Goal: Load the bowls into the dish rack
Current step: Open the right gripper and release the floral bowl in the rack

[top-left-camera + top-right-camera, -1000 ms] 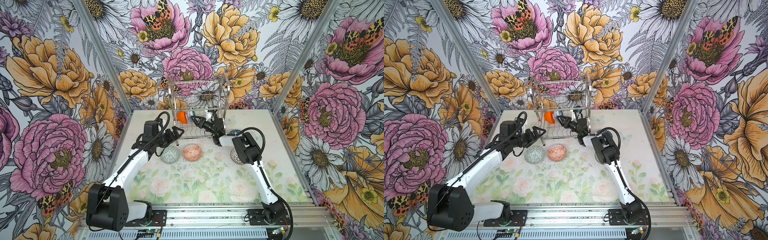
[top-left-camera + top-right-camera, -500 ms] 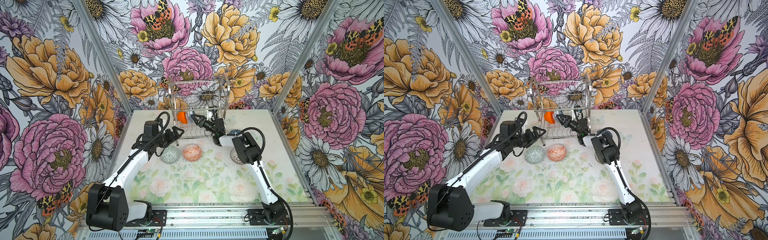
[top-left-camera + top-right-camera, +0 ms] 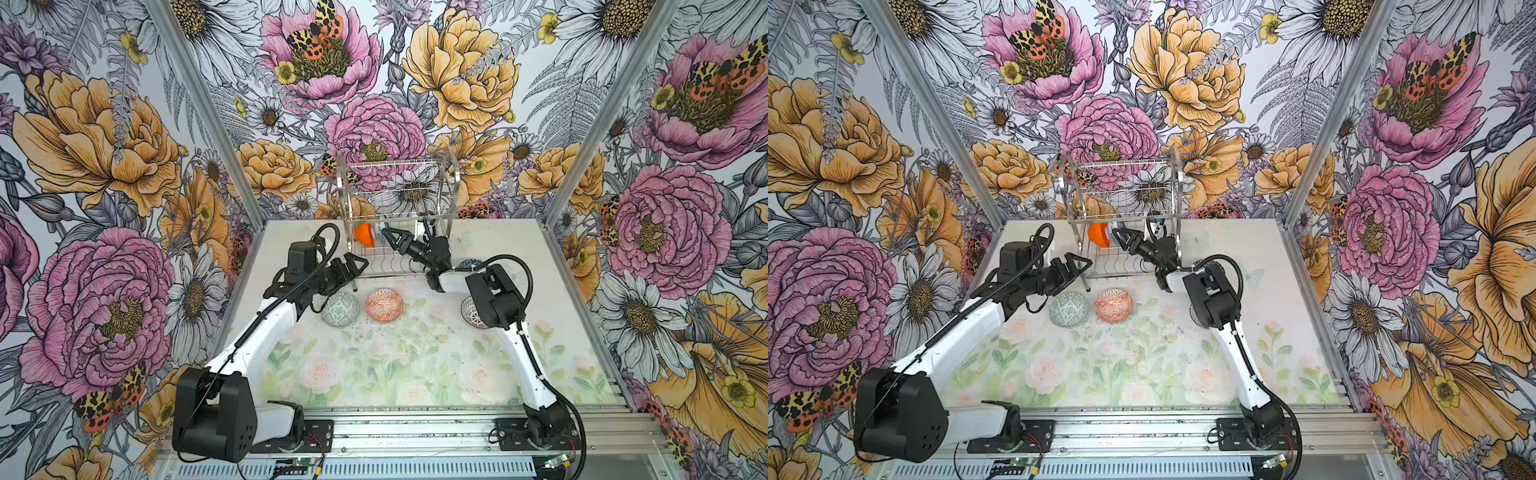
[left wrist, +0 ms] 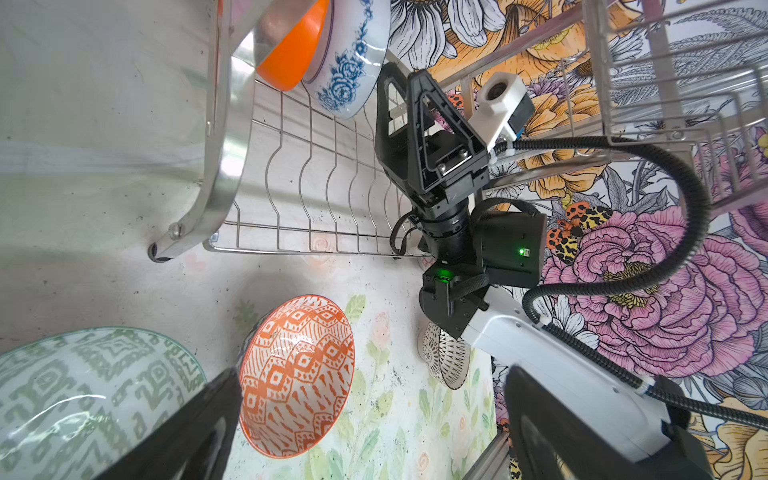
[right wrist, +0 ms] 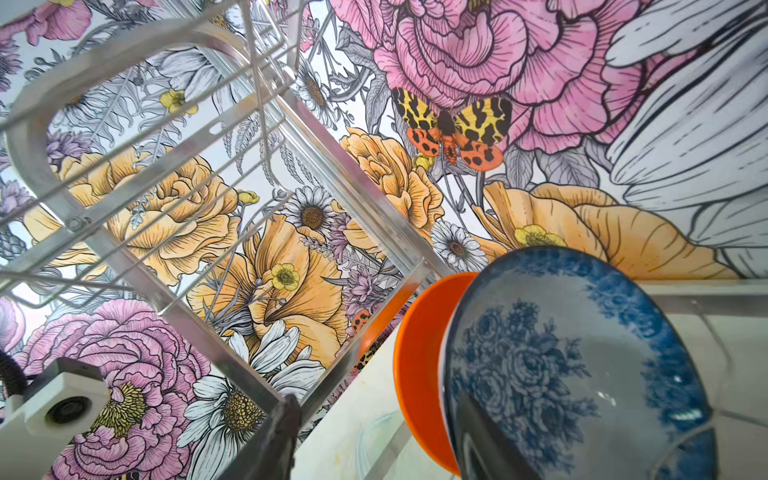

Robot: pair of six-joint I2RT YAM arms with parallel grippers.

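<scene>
Right end effector (image 3: 390, 236): inside the lower tier of the dish rack (image 3: 343, 199), jaws apart, nothing clamped as far as I can tell. In the right wrist view one finger sits right in front of the blue-white bowl (image 5: 561, 365).
In the rack: the blue-white bowl stands on edge at the far left of the lower tier, right against the plain orange bowl (image 4: 291, 54).
Main worry: backing out crooked, imo. A finger hooking that rim could roll the bowl out of its slot or clack it into the orange one.
Second worry: the upper tier sits low overhead, so a straight lift probably bangs the wrist into wire.
Left end effector (image 3: 353, 268): jaws spread wide, empty, hovering beside the rack's near left leg and above the grey-green bowl (image 3: 340, 309). A sloppy dip could nudge the rack and shake what's loaded.
Waiting on the desk (image 3: 415, 374): the grey-green bowl, the orange-white bowl (image 3: 384, 305) just beside it, and a dark patterned bowl (image 3: 470, 262) behind the right arm.
In the way: the right arm's elbow half hides the black-white bowl (image 3: 471, 313).
</scene>
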